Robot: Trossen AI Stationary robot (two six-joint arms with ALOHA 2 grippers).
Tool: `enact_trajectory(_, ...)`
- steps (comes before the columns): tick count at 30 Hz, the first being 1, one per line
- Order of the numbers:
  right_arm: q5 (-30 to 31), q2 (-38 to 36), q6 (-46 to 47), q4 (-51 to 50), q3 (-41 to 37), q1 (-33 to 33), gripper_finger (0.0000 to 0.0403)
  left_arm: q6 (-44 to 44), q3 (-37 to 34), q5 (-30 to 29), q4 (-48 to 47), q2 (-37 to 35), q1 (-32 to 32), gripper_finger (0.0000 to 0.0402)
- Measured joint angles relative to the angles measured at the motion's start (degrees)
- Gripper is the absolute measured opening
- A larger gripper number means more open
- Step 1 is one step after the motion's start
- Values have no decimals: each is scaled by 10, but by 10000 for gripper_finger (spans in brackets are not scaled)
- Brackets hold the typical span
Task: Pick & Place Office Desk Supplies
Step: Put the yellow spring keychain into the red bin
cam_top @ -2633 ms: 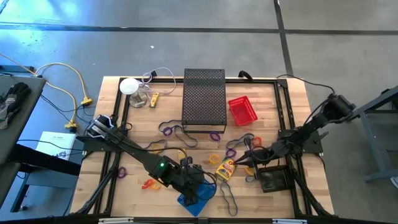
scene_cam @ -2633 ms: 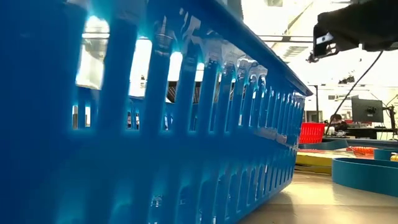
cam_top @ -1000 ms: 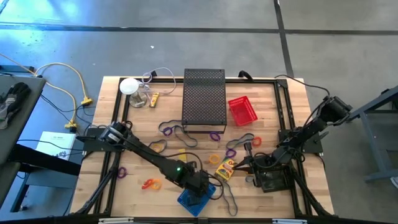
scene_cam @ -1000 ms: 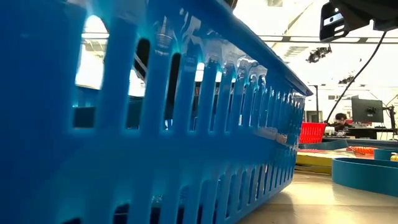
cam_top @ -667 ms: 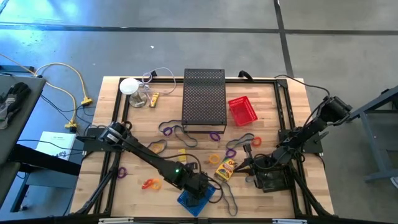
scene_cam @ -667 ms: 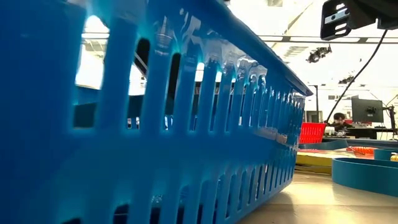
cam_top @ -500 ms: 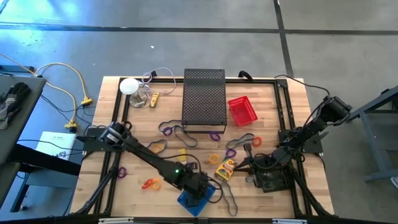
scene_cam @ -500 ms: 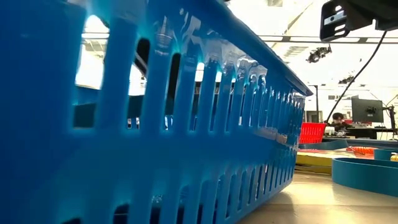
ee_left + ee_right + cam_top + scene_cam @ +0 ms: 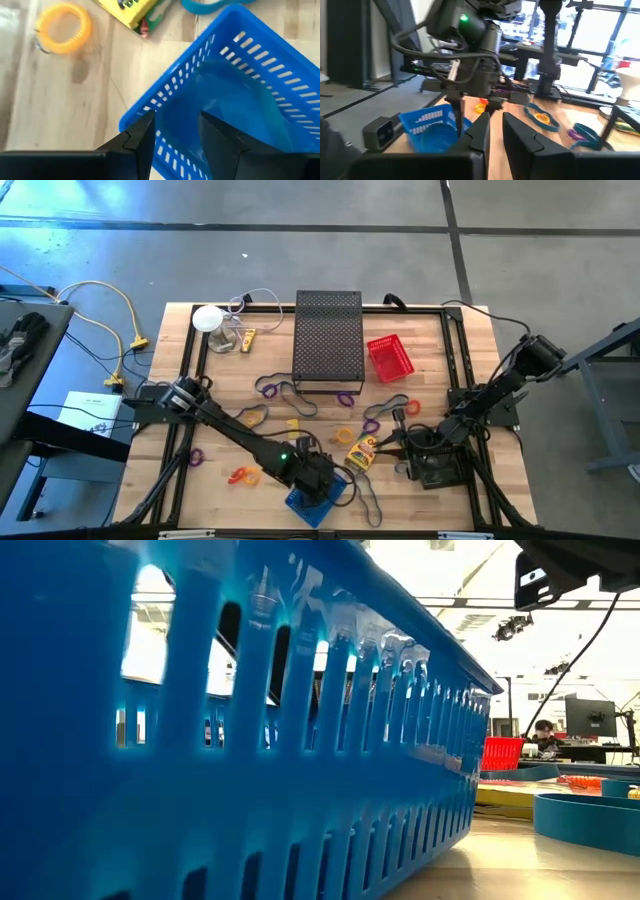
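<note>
The left hand (image 9: pixel 175 132) is held just above the slotted blue plastic basket (image 9: pixel 250 100), fingers apart and apparently empty, so a release step is judged in hand; a fresh pick is called for next. A coiled yellow band (image 9: pixel 62 27) and a glossy yellow packet (image 9: pixel 362 452) lie beyond it on the wooden counter (image 9: pixel 450 340). The right hand (image 9: pixel 494 131), fingers parted, is held well above the table beside that packet.

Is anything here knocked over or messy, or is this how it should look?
Messy, not damaged: rubber bands and a yellow packet lie scattered loose across the table. The red basket sits askew. The left gripper hangs over the blue basket.
</note>
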Motion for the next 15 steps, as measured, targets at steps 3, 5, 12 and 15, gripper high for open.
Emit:
enact_trajectory(3, 28, 0, -31, -2, 7, 1, 66, 2, 1, -25, -4, -13, -4, 141)
enact_trajectory(5, 61, 0, -49, -10, 24, 6, 81, 5, 1, -43, -2, -30, -6, 141)
enact_trajectory(12, 222, 0, 30, -370, 175, 6, 121, 28, 2, -91, -27, -101, -16, 141)
enact_trajectory(15, 144, 0, 181, -598, 262, -16, 125, 7, 2, -91, -79, -135, -27, 141)
